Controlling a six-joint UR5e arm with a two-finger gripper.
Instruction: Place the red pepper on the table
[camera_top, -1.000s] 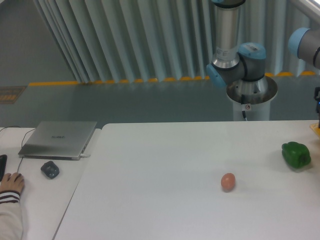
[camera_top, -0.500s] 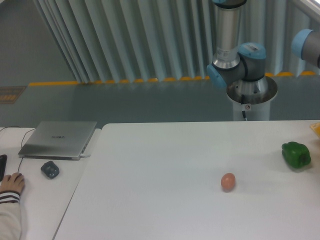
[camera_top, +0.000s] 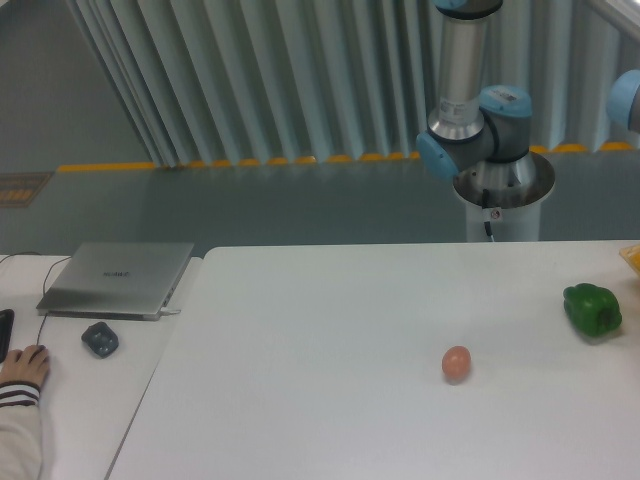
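The gripper and the red pepper were out of sight beyond the large white table's (camera_top: 330, 340) right edge.

One fixed camera looks down across the table (camera_top: 330, 330) toward the arm's base (camera_top: 497, 195).

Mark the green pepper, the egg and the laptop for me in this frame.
green pepper (camera_top: 592, 309), fixed camera view, middle of its body.
egg (camera_top: 456, 363), fixed camera view, centre of the shell.
laptop (camera_top: 118, 276), fixed camera view, middle of the closed lid.
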